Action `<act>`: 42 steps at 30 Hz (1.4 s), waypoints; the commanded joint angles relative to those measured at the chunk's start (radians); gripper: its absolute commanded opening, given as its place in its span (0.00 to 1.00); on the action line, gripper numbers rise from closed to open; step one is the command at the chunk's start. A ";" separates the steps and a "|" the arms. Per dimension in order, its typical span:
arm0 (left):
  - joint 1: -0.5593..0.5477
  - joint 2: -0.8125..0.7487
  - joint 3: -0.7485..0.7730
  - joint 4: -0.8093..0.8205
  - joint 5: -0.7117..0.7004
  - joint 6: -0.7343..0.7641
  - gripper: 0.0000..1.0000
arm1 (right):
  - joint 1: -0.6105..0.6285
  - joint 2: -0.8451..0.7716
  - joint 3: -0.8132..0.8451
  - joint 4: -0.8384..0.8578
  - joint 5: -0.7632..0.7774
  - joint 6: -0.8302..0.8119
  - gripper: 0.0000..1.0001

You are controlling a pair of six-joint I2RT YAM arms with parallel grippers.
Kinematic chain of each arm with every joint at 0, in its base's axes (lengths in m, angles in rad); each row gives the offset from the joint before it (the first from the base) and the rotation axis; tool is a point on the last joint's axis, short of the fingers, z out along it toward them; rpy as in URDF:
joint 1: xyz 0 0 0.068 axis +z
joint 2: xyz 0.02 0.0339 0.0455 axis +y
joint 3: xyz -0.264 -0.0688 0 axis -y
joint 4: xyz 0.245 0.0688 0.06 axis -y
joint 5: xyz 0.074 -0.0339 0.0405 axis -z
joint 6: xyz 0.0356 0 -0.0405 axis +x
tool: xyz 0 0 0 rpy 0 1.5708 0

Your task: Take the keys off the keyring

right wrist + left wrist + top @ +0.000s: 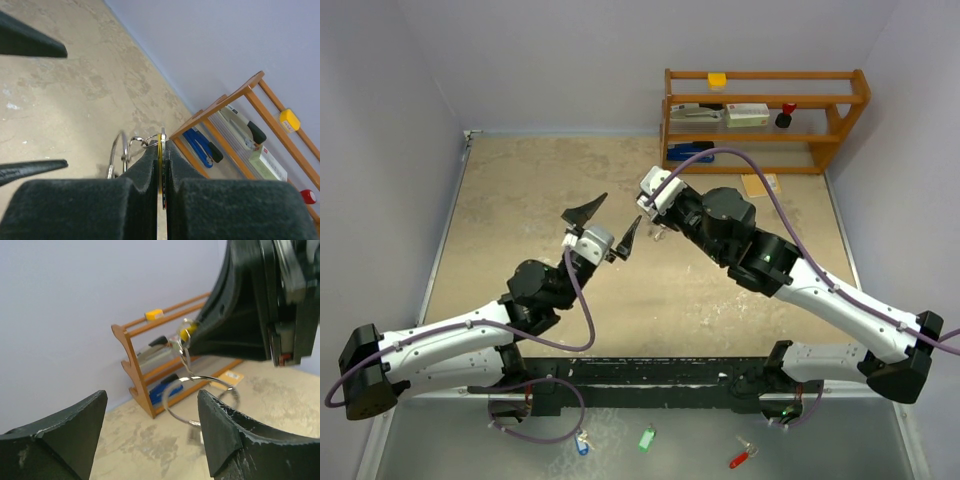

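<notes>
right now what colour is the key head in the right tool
Yellow key head, clearest in left wrist view.

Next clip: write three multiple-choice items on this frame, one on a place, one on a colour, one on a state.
1. The thin silver wire keyring is:
A lying on the tan table
B hanging below the right gripper
C on the wooden shelf

2. The head of the small metal key pinched by the right gripper is:
A yellow
B green
C red

3. The left gripper is:
A shut on the keyring
B shut on a key
C open, holding nothing

Answers:
1 B, the left wrist view shows it dangling in the air under that gripper.
2 A, yellow shows at the closed fingertips.
3 C, its fingers stand wide apart with nothing between them.
</notes>
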 commanded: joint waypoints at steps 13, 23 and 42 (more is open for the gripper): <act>-0.003 0.096 -0.062 0.400 0.047 0.010 0.76 | 0.029 -0.030 0.004 0.091 0.035 -0.025 0.00; 0.015 0.099 -0.083 0.441 0.171 -0.020 0.78 | 0.033 -0.057 -0.018 0.106 0.022 -0.011 0.00; 0.042 0.261 -0.070 0.607 0.201 -0.062 0.65 | 0.046 -0.052 -0.020 0.106 0.022 -0.008 0.00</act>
